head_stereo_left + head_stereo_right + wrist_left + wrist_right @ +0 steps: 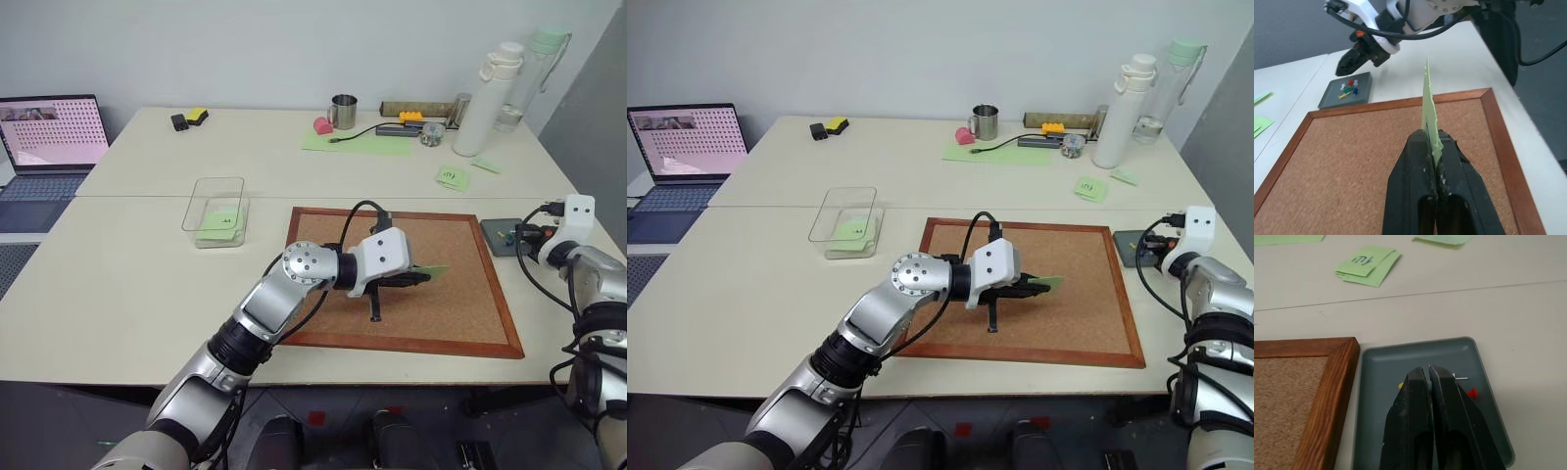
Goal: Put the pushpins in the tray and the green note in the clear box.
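My left gripper [423,278] is shut on the green note [1428,105] and holds it edge-up above the middle of the cork board [460,304]. The clear box [217,211] stands left of the board with a green paper lying in it. The dark-grey tray [1415,350] sits off the board's right edge. In it lie several pushpins [1349,88], among them a red one [1471,392]. My right gripper [1428,369] hovers low over the tray. Its fingers are parted by a narrow slit, with nothing seen between them.
Green notes with handwriting [453,177] lie behind the tray. A pale-green sheet [358,142], a metal mug [343,111], two bottles [490,98] and small items line the back of the table. A laptop [49,137] stands at the far left.
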Available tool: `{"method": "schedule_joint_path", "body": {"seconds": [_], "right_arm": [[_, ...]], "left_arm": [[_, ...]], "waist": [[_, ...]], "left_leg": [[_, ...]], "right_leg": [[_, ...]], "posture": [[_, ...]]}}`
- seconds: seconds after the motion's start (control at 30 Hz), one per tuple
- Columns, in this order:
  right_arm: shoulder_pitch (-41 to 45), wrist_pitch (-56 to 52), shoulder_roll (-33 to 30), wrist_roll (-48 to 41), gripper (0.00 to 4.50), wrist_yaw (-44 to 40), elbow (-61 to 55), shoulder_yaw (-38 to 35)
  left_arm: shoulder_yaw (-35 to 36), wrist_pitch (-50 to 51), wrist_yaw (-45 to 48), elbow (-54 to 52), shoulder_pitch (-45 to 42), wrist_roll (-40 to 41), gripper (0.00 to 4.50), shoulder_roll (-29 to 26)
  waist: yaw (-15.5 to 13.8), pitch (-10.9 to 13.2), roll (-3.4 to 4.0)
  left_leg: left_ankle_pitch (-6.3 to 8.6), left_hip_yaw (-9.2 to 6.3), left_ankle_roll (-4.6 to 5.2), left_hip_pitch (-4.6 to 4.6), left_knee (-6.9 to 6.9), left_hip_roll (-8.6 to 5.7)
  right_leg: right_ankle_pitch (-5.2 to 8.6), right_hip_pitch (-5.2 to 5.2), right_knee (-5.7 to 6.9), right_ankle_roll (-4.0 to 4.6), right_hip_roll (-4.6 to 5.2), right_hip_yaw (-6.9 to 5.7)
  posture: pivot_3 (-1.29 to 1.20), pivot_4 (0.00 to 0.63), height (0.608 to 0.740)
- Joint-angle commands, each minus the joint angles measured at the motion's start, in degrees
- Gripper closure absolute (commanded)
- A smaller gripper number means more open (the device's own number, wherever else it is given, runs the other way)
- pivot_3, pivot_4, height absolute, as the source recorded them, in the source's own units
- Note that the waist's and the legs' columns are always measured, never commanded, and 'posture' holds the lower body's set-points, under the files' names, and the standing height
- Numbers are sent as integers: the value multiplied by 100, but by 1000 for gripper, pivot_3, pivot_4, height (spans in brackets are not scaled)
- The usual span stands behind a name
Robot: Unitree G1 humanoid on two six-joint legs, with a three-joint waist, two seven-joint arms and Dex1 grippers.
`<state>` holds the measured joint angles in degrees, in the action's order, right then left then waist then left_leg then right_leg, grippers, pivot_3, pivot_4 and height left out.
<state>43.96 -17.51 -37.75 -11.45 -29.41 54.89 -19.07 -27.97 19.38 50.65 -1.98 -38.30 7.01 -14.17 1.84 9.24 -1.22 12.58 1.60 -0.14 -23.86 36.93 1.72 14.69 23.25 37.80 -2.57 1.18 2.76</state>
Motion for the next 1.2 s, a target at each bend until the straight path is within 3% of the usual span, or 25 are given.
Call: {"method": "schedule_joint_path", "body": {"seconds": [0.03, 0.27, 0.4, 0.5, 0.6, 0.7, 0.87, 1.03, 1.2], "right_arm": [[357, 402, -160, 22, 3489, -107, 395, 7], [577, 610, -220, 118, 2009, -158, 693, 92], [569, 659, -271, 121, 2009, -226, 638, 117], [285, 793, -267, 128, 2009, -677, -20, 298], [-305, 532, -177, -154, 2009, -1111, -1400, 379], [-1335, -521, 109, -1118, 2009, -1374, -4198, 378], [-2207, -2198, 515, -2717, 2009, -924, -7575, 635], [-2308, -3019, 755, -3381, 2009, -258, -8914, 1035], [-2345, -3288, 933, -3699, 2009, 193, -9371, 1168]], "left_arm": [[164, 103, -180, -281, 16, -52, 4500, 62], [195, 130, -173, -307, 40, -59, 4500, 6], [413, 287, -277, -261, 28, 121, 4500, 120], [866, 652, -465, -305, -34, 351, 4500, 158], [1341, 860, -736, -328, -40, 404, 4500, 20], [2159, 984, -1418, -100, -112, 301, 4500, -265], [3135, 913, -2328, 531, -245, 119, 4500, -766], [3576, 629, -2973, 1392, -408, -75, 4500, -990], [3580, 124, -3870, 2414, -638, -644, 4500, -1185]], "waist": [[-1, 0, 0], [0, 0, 1], [-2, 0, 1], [2, 0, 1], [6, 0, 1], [10, -1, 4], [14, 2, 12], [-90, 4, -6], [-169, 9, -17]], "left_leg": [[0, 0, 0, 0, 0, 0], [0, 0, 0, 0, 0, 0], [0, -1, 0, 0, 0, 0], [0, 0, 0, -1, 1, 0], [0, -7, 0, 0, 0, 2], [0, -19, -1, 1, -1, 6], [0, -70, -1, 2, 0, 12], [0, -79, -2, -4, 7, 1], [0, -76, -2, -9, 11, -4]], "right_leg": [[0, 0, 0, 0, 0, 0], [0, 0, 1, -1, 0, 0], [0, 0, 1, -1, 0, -1], [0, 0, 1, -1, 1, 0], [0, 0, 5, -2, -1, -5], [0, 1, 19, -2, -4, -12], [0, 3, 28, -2, -11, -23], [0, -5, 18, -3, 8, -40], [-2, -5, 17, -4, 11, -39]], "posture": [[0, 150, 740], [0, 150, 740], [0, 150, 740], [0, 150, 740], [0, 150, 740], [0, 150, 740], [0, 150, 740], [0, 150, 740], [0, 150, 740]]}}
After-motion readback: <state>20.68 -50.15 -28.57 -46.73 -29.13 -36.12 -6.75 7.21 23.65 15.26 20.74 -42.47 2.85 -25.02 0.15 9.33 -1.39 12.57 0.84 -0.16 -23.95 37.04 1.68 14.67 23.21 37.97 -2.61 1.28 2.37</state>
